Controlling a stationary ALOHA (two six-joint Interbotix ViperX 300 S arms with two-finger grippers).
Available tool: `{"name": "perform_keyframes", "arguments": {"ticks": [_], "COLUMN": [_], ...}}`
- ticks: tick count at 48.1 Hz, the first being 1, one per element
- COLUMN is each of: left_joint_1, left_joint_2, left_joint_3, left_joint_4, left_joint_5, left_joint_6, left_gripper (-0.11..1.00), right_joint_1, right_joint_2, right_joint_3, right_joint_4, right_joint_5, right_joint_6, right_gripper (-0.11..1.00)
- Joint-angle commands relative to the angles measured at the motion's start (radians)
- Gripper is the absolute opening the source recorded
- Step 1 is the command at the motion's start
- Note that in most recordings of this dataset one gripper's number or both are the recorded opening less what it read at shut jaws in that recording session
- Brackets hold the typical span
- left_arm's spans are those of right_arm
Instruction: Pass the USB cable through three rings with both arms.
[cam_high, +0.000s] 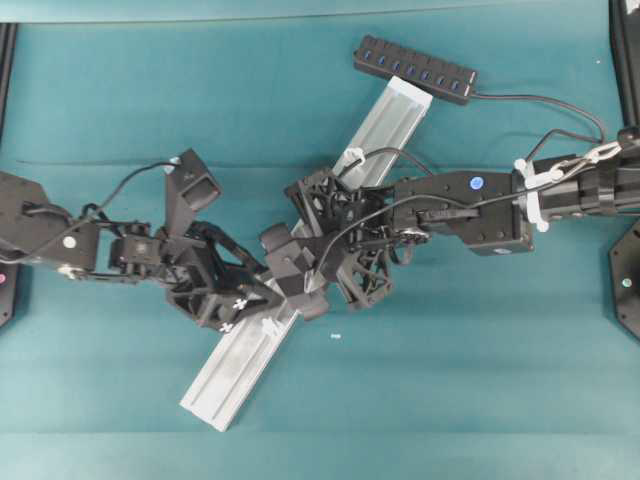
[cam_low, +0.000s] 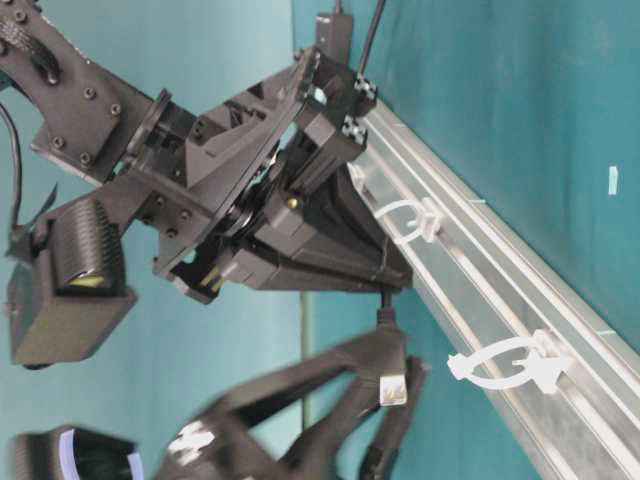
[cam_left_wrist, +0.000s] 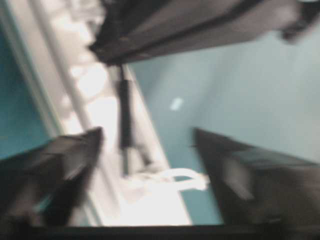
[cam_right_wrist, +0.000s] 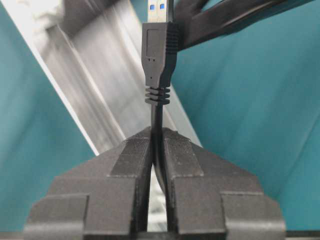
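Right wrist view: the right gripper (cam_right_wrist: 157, 145) is seen closed on the USB cable (cam_right_wrist: 158, 125), the black cord being pinched between the two finger pads just behind the plug's ribbed collar. The plug (cam_right_wrist: 159, 52) projects straight ahead of the fingertips, its metal tip with a blue insert pointing away from the tool. The silver rail (cam_right_wrist: 95, 95) runs diagonally beneath and to the left of the plug.

From the left wrist camera, which is blurred, the left gripper (cam_left_wrist: 150, 160) is shown spread wide with nothing between its fingers; the plug hangs ahead of it, held by the other tool. One of the three rings (cam_left_wrist: 172, 179), a white loop, sits on the rail between the parted fingers.

Overhead, both grippers are found meeting over the middle of the rail (cam_high: 240, 370). At table level, two rings (cam_low: 410, 220) are visible on the rail, just beside the fingertips.
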Motion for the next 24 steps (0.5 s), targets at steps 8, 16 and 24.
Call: {"name": "perform_keyframes", "arguments": {"ticks": [8,16,24], "left_joint_1": [-0.028,-0.038,-0.041], "left_joint_2": [-0.163,-0.298,-0.425], "left_joint_3": [0.052,0.095,0.137], "left_joint_4": [0.003,0.003,0.006], "left_joint_5": [0.021,0.112,0.216], "left_joint_6": [0.017,0.017,0.014], "left_gripper": [0.95,0.95,0.95], "right_joint_1": [0.009,0.031,0.054], "right_joint_2": [0.005,0.008,0.011], "right_joint_3": [-0.011,-0.012,-0.012], "right_joint_4": [-0.034,-0.034,-0.034], "right_joint_5": [0.034,0.037,0.038], "right_joint_6": [-0.084,-0.172,-0.244], "right_gripper": [0.08,0.08,0.08]}}
